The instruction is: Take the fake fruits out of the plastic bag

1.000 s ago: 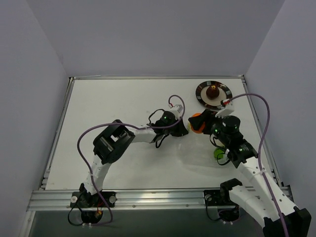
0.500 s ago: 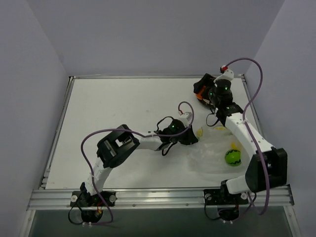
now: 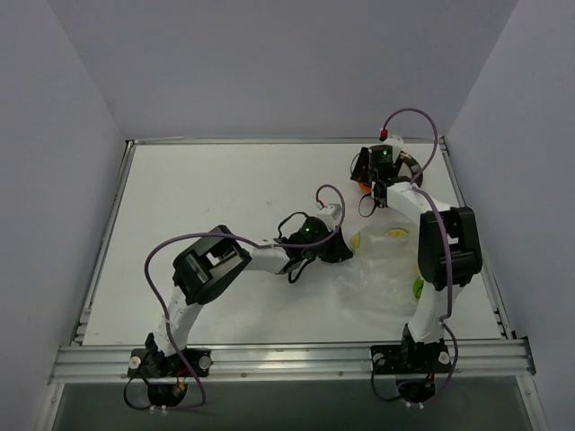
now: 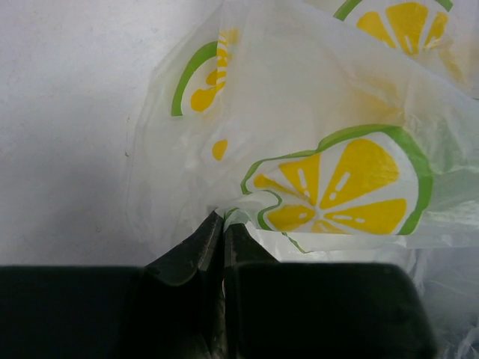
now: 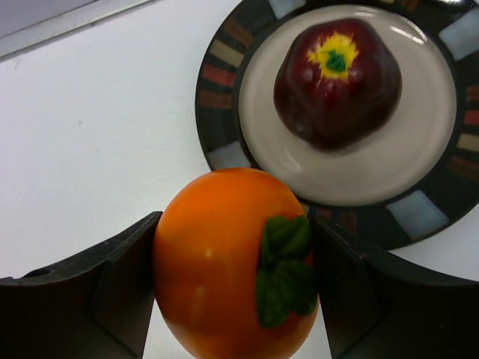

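Observation:
My left gripper [image 3: 340,249] is shut on a fold of the plastic bag [image 3: 382,265], a wrinkled clear film printed with lemon slices [image 4: 337,179]; the film is pinched between my fingertips [image 4: 222,218]. My right gripper [image 3: 364,178] is shut on an orange fruit [image 5: 228,262] with a green leaf cap and holds it over the near-left rim of the plate [image 5: 224,75]. A dark red-purple fruit [image 5: 337,78] sits on that plate. A sliver of a green fruit [image 3: 418,287] shows inside the bag beside my right arm.
The round dark-rimmed plate [image 3: 411,169] stands at the back right, mostly hidden by my right wrist. My right arm stretches over the bag. The table's raised rim [image 3: 269,141] runs along the back, and purple cables loop over both arms.
My right gripper has carried the orange fruit from beside the bag back to the plate's edge. My left gripper has kept its hold on the bag and shifted slightly.

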`<state>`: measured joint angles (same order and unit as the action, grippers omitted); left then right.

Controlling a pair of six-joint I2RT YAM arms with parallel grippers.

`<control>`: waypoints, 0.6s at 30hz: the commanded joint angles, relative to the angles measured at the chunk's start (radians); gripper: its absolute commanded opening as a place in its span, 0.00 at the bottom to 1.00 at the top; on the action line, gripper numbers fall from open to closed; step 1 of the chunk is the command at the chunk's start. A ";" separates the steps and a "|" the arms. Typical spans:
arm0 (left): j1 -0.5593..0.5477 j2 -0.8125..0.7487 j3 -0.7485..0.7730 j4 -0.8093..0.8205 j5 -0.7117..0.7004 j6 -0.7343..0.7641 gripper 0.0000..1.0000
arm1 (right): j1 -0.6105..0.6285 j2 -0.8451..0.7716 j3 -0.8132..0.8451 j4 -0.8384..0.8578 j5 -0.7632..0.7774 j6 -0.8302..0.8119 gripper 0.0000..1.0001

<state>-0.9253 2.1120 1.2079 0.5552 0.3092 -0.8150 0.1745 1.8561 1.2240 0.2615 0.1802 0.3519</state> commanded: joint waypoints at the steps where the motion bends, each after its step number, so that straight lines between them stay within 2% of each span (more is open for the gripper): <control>1: 0.011 -0.072 0.015 0.054 0.022 0.019 0.02 | -0.023 0.049 0.078 0.039 0.057 -0.036 0.27; 8: 0.009 -0.072 0.009 0.054 0.033 0.034 0.02 | -0.029 0.161 0.175 0.027 0.082 -0.068 0.28; 11: 0.009 -0.073 0.005 0.052 0.033 0.039 0.02 | -0.029 0.195 0.196 0.024 0.094 -0.077 0.34; 14: 0.009 -0.076 0.007 0.051 0.033 0.042 0.02 | -0.027 0.216 0.209 0.024 0.085 -0.077 0.53; 15: 0.009 -0.076 0.005 0.051 0.033 0.042 0.02 | -0.029 0.221 0.212 0.024 0.081 -0.079 0.68; 18: 0.009 -0.079 0.005 0.054 0.033 0.040 0.02 | -0.029 0.216 0.212 0.015 0.065 -0.076 0.84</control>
<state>-0.9207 2.1071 1.1999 0.5766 0.3355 -0.7940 0.1444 2.0800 1.3991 0.2813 0.2359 0.2859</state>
